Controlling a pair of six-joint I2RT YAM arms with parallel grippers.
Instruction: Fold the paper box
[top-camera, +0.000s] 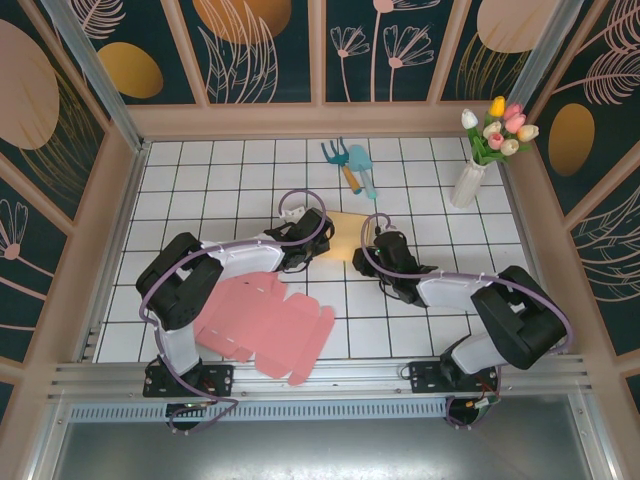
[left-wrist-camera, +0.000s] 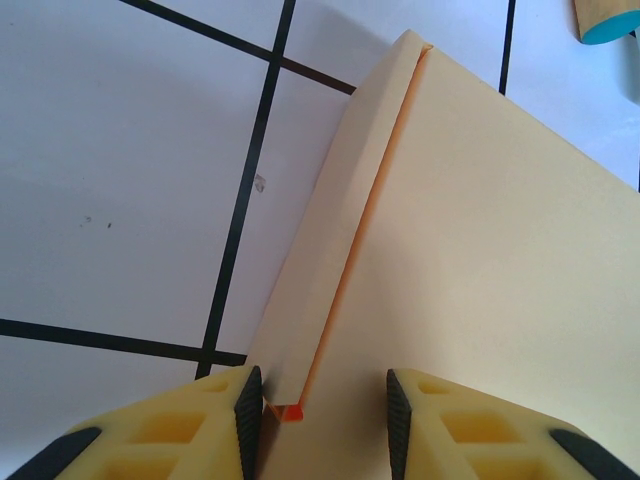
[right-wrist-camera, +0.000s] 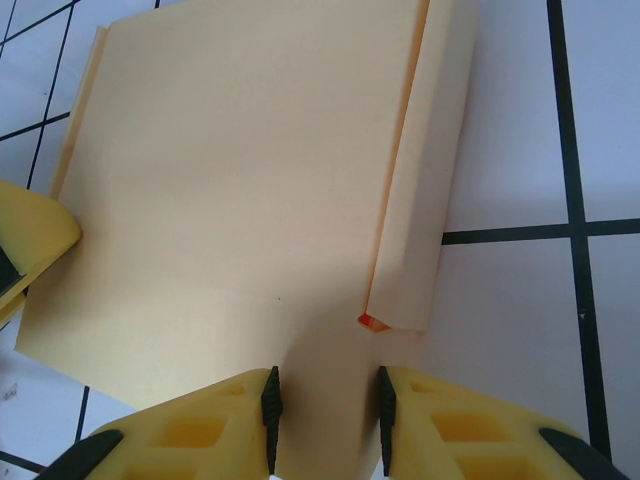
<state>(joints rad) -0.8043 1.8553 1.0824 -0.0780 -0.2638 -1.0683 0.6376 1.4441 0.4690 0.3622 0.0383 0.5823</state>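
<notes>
While the box sheet (top-camera: 344, 224) lies between both arms, the left gripper (left-wrist-camera: 325, 415), jaws parted, straddles the left flap (left-wrist-camera: 330, 250); the right gripper (right-wrist-camera: 327, 410), also parted, sits just beside the right flap (right-wrist-camera: 425, 170).

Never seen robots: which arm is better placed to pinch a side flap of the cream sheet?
Probably left: the left end effector straddles the end of the left flap; the right end effector sits beside the right flap.

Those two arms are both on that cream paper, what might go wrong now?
The cream paper sheet has a narrow folded side flap, its end between the left jaws; it may spring open if they slip. With the right jaws at the other side, uneven pushing may crumple the sheet or slide it toward the teal garden tools.
</notes>
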